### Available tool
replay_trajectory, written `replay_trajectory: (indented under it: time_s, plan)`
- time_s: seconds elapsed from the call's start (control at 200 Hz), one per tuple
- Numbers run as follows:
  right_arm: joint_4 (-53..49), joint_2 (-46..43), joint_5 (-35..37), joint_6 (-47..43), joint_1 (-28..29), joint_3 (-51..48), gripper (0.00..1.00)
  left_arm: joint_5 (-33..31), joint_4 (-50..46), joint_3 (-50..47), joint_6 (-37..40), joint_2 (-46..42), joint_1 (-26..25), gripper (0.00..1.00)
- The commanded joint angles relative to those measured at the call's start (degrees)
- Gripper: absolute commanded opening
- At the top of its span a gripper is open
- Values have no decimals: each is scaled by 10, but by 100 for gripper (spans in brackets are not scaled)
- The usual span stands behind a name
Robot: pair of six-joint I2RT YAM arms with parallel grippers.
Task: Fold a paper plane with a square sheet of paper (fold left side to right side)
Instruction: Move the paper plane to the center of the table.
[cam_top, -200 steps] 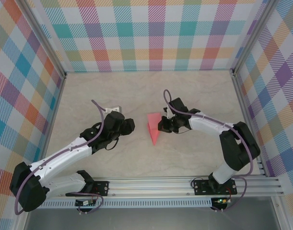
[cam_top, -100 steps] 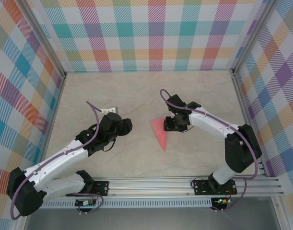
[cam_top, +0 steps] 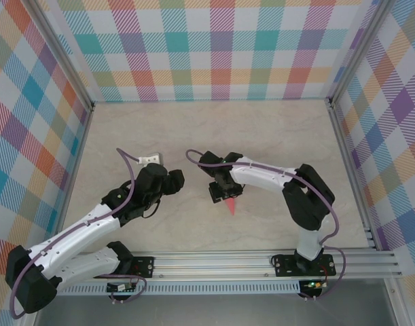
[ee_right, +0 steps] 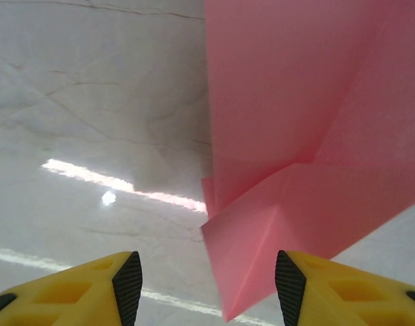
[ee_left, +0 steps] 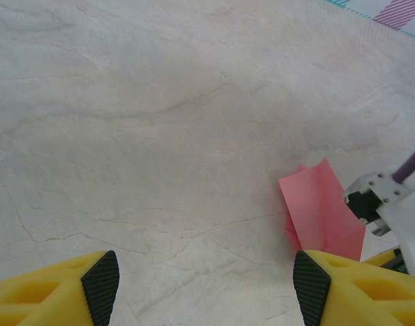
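The right pincer (ee_right: 207,278) has swung left over the paper plane (ee_right: 295,136) and spread wide, while the left pincer (ee_left: 206,282) hangs spread above the desk (ee_left: 159,102).

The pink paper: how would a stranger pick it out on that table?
Look at the marble-patterned table inside the checked walls, under the right gripper. The folded salmon-pink paper lies there, pointed tip toward the arm bases; it is the only pink thing on the tabletop.

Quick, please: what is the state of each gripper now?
Left gripper: open, holding nothing.
Right gripper: open over the paper, not gripping it.
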Motion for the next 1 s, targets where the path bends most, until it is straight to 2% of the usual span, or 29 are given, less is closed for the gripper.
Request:
replay_trajectory:
  time_s: [0.0,0.275,0.71,0.995]
  plan:
    - [-49,36,50,-8,12,43,59,-19,-13,-9,7,-15,4,71]
    - [-92,100,105,-21,25,92,60,-23,-15,-10,5,-17,4,72]
    - [-98,89,143,-14,24,76,45,-22,-17,-10,0,-14,4,73]
    - [-96,66,149,-13,14,57,22,-22,-19,-9,0,-14,4,73]
